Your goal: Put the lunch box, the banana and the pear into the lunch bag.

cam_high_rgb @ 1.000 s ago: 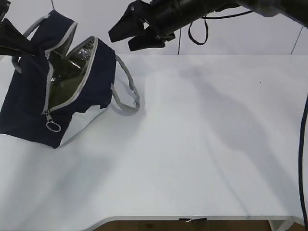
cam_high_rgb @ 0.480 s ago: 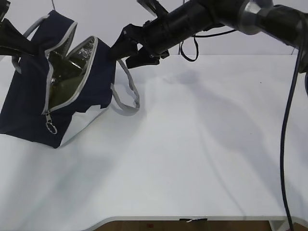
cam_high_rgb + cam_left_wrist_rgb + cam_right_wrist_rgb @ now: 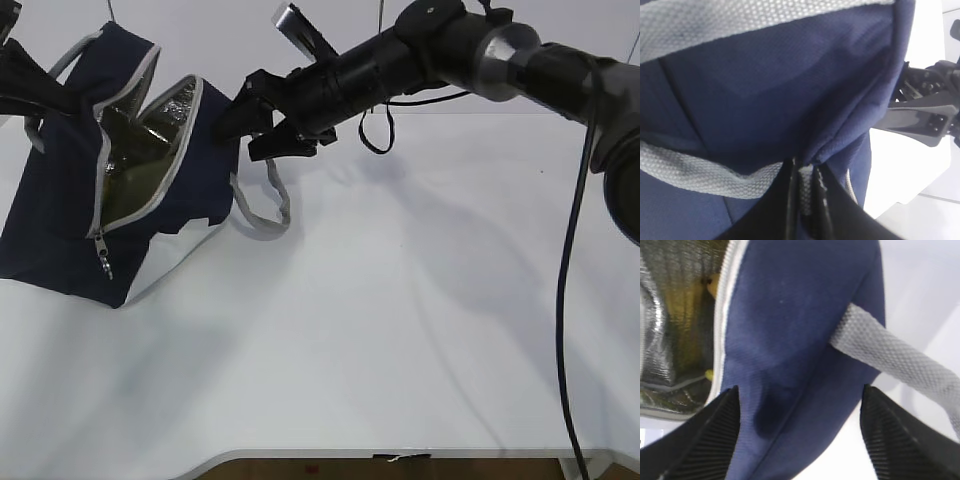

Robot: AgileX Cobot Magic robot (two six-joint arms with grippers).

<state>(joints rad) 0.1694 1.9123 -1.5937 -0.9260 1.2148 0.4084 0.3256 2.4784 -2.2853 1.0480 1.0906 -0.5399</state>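
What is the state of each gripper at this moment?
Left gripper: closed, fingers pinching the bag at its edge.
Right gripper: open, holding nothing, fingers either side of the bag's wall near the handle.

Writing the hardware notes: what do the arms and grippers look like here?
Right arm: black tubular links, a silver-grey joint collar, loose black cables hanging alongside. Right gripper: matte black, its fingers finely ribbed on the inner faces. Left gripper: black, glossy, narrow fingers.
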